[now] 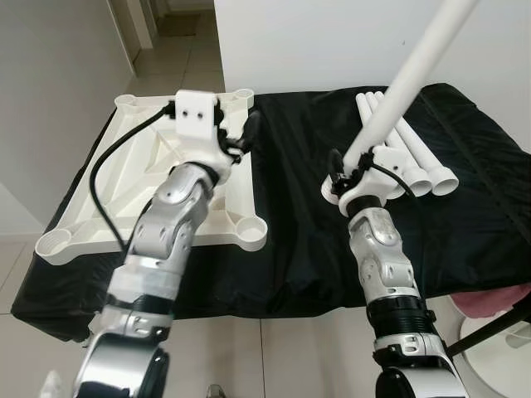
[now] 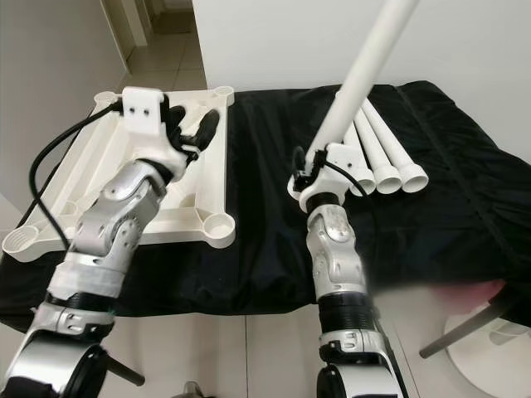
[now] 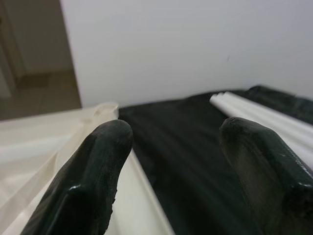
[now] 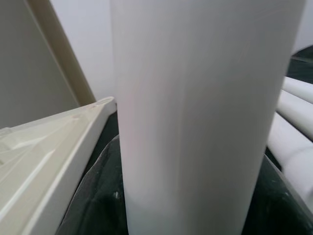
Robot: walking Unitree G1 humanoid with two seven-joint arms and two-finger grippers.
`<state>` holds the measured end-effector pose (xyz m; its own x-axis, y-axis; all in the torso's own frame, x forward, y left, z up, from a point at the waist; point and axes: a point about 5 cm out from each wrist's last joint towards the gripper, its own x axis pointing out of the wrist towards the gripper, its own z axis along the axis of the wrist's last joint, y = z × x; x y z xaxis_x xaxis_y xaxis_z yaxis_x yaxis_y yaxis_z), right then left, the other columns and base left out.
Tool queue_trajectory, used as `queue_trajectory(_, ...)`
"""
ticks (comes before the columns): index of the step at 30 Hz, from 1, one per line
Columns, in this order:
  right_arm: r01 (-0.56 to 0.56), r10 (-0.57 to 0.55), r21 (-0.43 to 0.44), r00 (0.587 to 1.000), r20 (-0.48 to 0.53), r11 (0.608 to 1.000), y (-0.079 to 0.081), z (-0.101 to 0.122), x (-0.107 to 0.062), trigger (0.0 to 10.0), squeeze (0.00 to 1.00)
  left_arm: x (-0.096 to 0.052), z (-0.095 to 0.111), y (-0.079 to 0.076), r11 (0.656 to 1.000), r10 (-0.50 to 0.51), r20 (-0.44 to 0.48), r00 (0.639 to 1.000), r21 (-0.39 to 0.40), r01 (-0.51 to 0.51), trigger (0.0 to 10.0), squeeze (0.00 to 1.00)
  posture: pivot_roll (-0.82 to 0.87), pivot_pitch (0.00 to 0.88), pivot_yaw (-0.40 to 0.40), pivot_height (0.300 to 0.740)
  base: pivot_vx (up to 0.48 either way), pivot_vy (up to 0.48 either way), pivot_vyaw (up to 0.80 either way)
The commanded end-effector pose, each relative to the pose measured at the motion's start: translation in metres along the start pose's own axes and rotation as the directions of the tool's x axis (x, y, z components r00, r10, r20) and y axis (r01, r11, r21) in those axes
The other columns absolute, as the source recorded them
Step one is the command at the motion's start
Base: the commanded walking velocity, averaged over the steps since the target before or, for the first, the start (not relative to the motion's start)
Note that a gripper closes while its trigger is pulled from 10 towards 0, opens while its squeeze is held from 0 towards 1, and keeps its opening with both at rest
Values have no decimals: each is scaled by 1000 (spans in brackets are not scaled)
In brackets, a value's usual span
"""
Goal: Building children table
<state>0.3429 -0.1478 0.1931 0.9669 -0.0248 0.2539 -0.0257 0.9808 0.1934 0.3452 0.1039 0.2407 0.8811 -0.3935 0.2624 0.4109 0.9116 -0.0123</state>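
Right gripper [image 1: 347, 162] raised, fingers clamped on white table leg [image 1: 411, 75], tilted upward. Left gripper [image 3: 171, 161] fingers spread wide above upturned tabletop [image 1: 124, 199].

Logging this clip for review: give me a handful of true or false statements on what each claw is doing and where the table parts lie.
1. The right claw holds a white table leg tilted up off the cloth. True.
2. The left claw grips a leg. False: it is open, over the tabletop.
3. Three legs lie on the black cloth. True.
4. The tabletop lies to the robot's right. False: it lies on its left.
5. The tabletop already has a leg fitted. False: its corner sockets are empty.
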Motion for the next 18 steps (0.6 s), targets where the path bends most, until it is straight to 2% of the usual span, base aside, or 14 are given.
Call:
queue_trajectory(1,18,-18,-4,1000,7,1000,-3,2,-5,10000,0,-6,-10,3,991,-134,-39,990,13,134,10000,0,-36,21,104,740,0,0,0)
queue_trajectory(3,30,-30,-8,1000,1,1000,-7,1,-10,10000,0,-11,-16,10,993,-115,-61,991,-19,114,10000,0,-36,21,104,740,0,0,0)
queue_trajectory(5,32,-32,-12,999,-3,999,-8,1,-12,10000,0,-12,-18,13,994,-109,-67,992,-16,108,10000,0,-36,21,104,740,0,0,0)
queue_trajectory(6,32,-32,-17,999,-6,999,-9,0,-13,10000,0,-15,-20,17,994,-112,-72,991,9,113,10000,0,-40,23,108,740,0,0,0)
queue_trajectory(8,35,-35,-37,999,-12,999,-13,1,-16,10000,0,-27,-31,23,987,-161,-123,979,-3,161,10000,0,-42,26,108,740,0,0,0)
queue_trajectory(10,33,-34,-47,999,-8,998,-15,3,-16,10000,0,-36,-37,24,975,-215,-146,966,16,220,10000,0,-43,29,108,740,0,0,0)
queue_trajectory(12,37,-38,-59,999,-8,998,-17,5,-17,10000,0,-43,-42,24,966,-235,-176,956,65,249,10000,0,-44,31,105,740,0,0,0)
queue_trajectory(16,50,-51,-72,999,-12,996,-22,6,-18,10000,0,-54,-51,26,959,-270,-219,938,26,282,10000,0,-41,34,104,740,0,0,0)
queue_trajectory(18,55,-57,-83,998,-11,995,-25,8,-18,10000,0,-63,-59,26,945,-310,-277,909,13,326,10000,0,-38,37,101,740,0,0,0)
